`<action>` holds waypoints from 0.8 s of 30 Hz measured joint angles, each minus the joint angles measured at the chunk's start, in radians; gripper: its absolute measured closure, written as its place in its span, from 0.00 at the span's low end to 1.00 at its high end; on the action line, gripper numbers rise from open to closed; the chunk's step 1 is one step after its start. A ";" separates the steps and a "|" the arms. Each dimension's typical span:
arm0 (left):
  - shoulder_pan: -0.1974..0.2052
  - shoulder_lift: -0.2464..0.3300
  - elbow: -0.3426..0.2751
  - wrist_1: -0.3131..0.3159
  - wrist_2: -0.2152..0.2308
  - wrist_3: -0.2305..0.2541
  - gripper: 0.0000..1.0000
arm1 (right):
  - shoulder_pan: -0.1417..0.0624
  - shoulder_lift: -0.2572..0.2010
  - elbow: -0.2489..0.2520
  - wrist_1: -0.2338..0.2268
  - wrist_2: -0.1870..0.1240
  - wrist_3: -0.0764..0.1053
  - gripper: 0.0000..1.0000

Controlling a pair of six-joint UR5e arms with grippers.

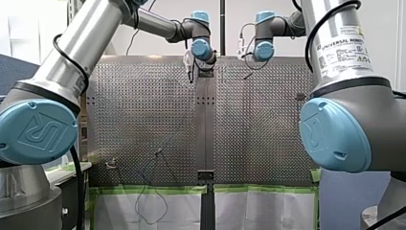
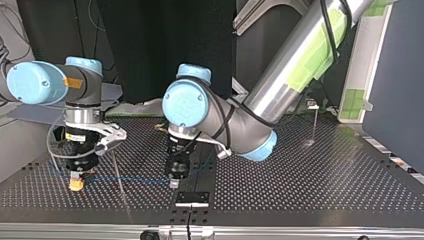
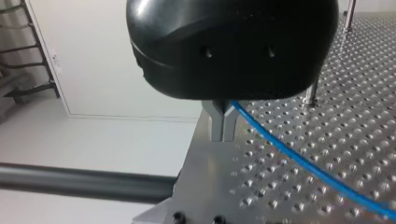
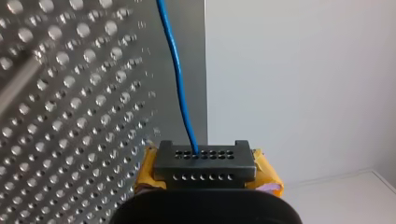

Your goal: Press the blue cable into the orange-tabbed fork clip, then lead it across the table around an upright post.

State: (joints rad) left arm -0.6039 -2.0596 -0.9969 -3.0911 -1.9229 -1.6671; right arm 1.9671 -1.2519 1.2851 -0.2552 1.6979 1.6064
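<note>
Perforated table [image 1: 143,110], blue cable [image 3: 299,158], white wall [image 1: 160,45]

My front camera sits high behind the rig, looking out over the surface [image 1: 143,110]; the top one faces back from the far edge, low. Both wrist cameras ride close above the surface, each catching the blue cable [image 3: 303,162].

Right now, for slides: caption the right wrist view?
My right arm's yellow-padded fingers grip the blue cable beside the perforated table.

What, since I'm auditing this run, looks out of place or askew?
Nothing spilled or damaged. In the front view, a slack loop of the cable hangs over the table's near edge, off the work surface.
</note>
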 joint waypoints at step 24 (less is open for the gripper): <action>-0.054 -0.139 0.153 -0.040 -0.014 -0.012 1.00 | -0.108 0.006 -0.012 0.012 -0.056 0.036 1.00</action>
State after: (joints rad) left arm -0.6579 -2.1982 -0.8438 -3.1308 -1.9371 -1.6790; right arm 1.8587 -1.2461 1.2726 -0.2436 1.6419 1.6424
